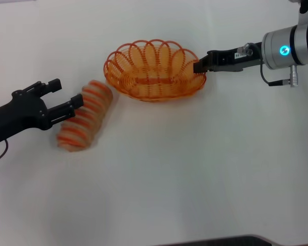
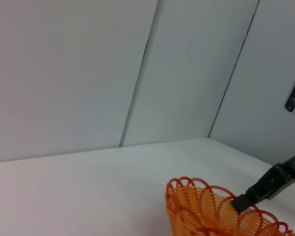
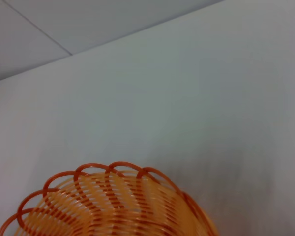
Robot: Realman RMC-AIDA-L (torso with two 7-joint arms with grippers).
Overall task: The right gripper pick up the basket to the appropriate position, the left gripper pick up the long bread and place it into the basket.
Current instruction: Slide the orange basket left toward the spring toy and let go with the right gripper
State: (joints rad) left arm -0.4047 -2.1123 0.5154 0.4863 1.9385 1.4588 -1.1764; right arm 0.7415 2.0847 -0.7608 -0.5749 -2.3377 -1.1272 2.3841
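Observation:
The orange wire basket [image 1: 153,72] sits on the white table at the upper middle of the head view. My right gripper [image 1: 199,67] reaches in from the right and is shut on the basket's right rim. The left wrist view shows the same grip, with the right gripper [image 2: 242,201] on the basket's rim [image 2: 201,214]. The basket's looped rim also shows in the right wrist view [image 3: 108,196]. The long bread [image 1: 85,116] lies to the left of the basket, slanted. My left gripper [image 1: 65,95] is open at the bread's left side, its near finger against the loaf.
The white table [image 1: 195,169] spreads below and to the right of the bread. A dark edge [image 1: 231,241] runs along the table's front. Grey wall panels [image 2: 88,73] stand behind the table.

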